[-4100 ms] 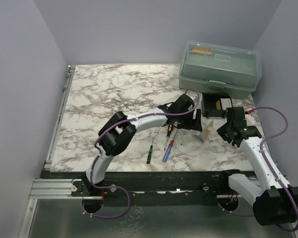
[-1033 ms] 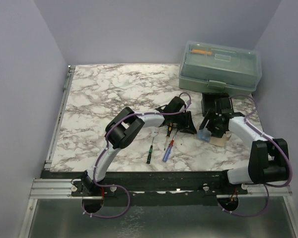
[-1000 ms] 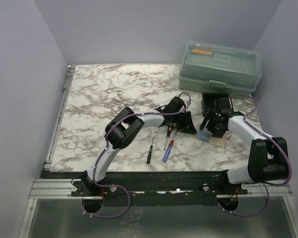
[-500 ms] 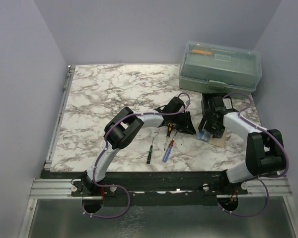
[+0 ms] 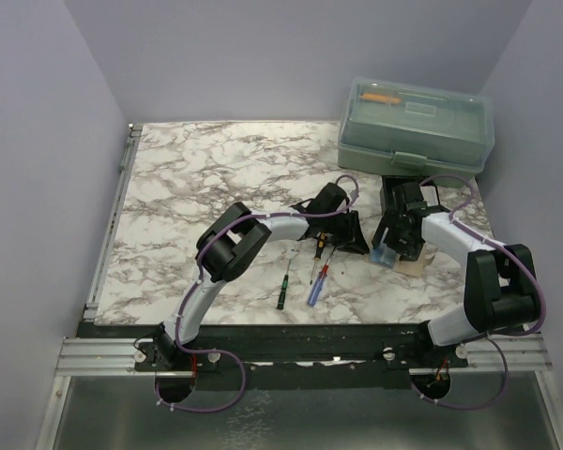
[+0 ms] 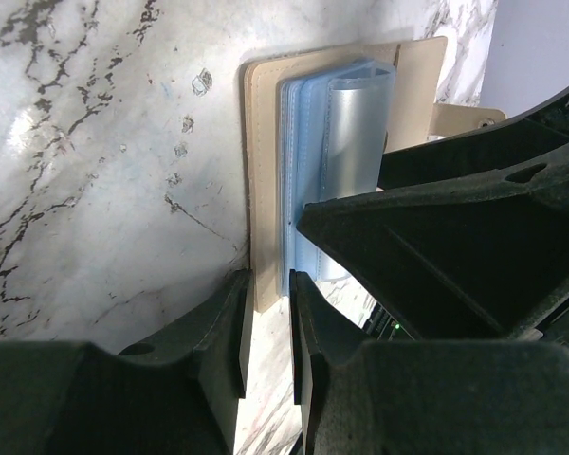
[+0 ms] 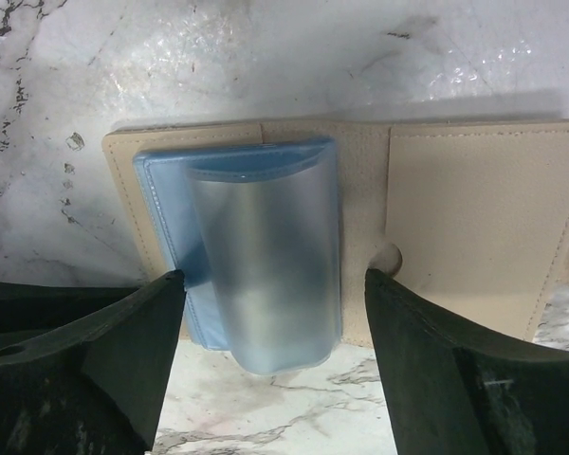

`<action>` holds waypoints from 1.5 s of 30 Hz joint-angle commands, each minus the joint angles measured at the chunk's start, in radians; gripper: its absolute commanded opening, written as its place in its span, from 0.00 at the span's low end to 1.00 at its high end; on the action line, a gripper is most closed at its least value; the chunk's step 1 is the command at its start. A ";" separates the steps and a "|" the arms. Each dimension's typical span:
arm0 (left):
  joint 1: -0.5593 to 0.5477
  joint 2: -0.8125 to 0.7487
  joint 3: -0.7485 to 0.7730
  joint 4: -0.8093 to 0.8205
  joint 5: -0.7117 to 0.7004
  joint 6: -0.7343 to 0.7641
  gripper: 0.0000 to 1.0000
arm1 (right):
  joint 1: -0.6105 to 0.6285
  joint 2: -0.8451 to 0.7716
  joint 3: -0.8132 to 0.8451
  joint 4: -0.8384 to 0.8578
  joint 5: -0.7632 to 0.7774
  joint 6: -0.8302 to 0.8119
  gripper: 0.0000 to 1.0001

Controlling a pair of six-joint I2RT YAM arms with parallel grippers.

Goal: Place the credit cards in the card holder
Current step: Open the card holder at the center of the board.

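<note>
Right wrist view — found the card holder point(image 7: 455, 218) spread open on the bench point(image 7: 266, 57), a clear plastic leaf point(image 7: 266, 275) bowed over its blue sleeves point(image 7: 161, 199). Judged thin, slick, springy — best pressed by its edges, not its face. Saw right pincer point(image 7: 273, 282) wide, empty, straddling it; left pincer point(image 6: 268, 289) nipping the holder's tan edge.

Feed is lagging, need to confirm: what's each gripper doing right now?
Left gripper: closed on the card holder edge.
Right gripper: open, holding nothing.
</note>
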 commanded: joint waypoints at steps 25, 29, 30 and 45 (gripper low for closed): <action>0.038 -0.118 -0.033 -0.143 -0.077 0.106 0.62 | -0.058 -0.172 -0.182 0.269 -0.290 -0.014 0.21; 0.057 -0.119 -0.037 -0.148 -0.066 0.108 0.62 | -0.127 -0.229 -0.267 0.392 -0.414 -0.013 0.11; 0.060 -0.118 -0.036 -0.151 -0.061 0.107 0.61 | -0.152 -0.238 -0.283 0.413 -0.452 -0.012 0.10; 0.161 -0.204 -0.132 0.056 0.268 -0.049 0.67 | -0.336 -0.457 -0.415 0.679 -0.933 0.035 0.09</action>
